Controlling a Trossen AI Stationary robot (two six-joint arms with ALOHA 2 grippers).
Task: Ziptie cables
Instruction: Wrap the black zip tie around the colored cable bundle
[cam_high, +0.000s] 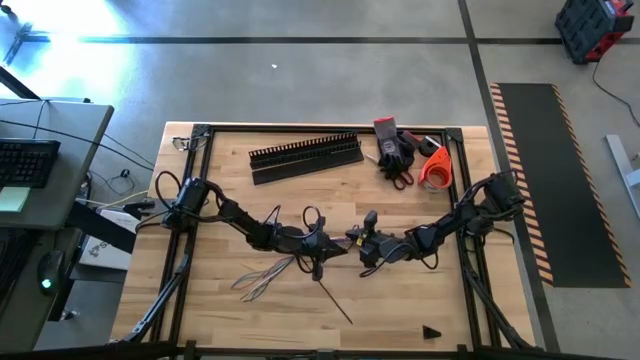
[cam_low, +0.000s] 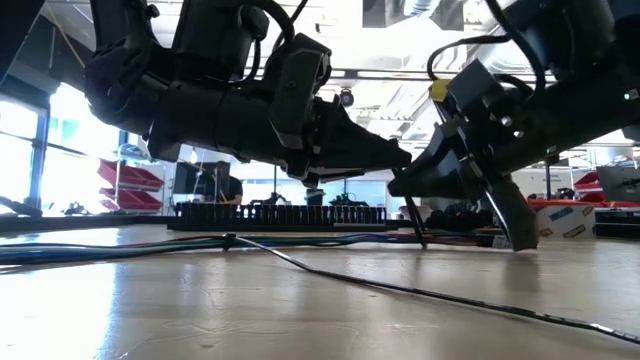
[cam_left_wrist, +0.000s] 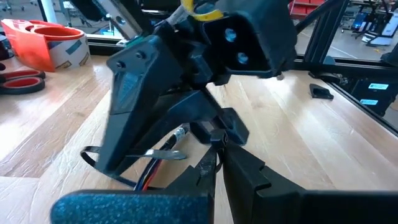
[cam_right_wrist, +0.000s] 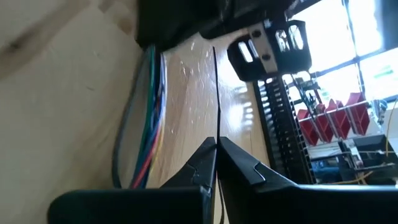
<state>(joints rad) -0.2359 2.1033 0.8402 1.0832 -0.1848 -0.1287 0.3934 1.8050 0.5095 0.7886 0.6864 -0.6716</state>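
Both arms meet over the middle of the wooden desk (cam_high: 400, 300), where the cables (cam_high: 262, 277) lie: a loose bundle of thin coloured wires, its free ends fanned toward the near left part of the desk and its other end running up under the left tool (cam_high: 318, 243). A thin black zip tie (cam_high: 335, 301) trails from the bundle under the left tool toward the near edge; the right wrist view shows the right tool (cam_right_wrist: 216, 144) pinched together on another strap, with the wires lying just beside it. That looks like a deliberate split of work (one arm steadies the bundle, the other draws the strap tight).

The left tool's fingers are together; from its own camera a strap seems to rise from between them, but whether it grips the wires themselves I cannot tell.

At the back of the desk, well apart from the work, lie a black slotted duct (cam_high: 305, 152), red-handled scissors (cam_high: 398, 176) and an orange tape roll (cam_high: 435, 170).
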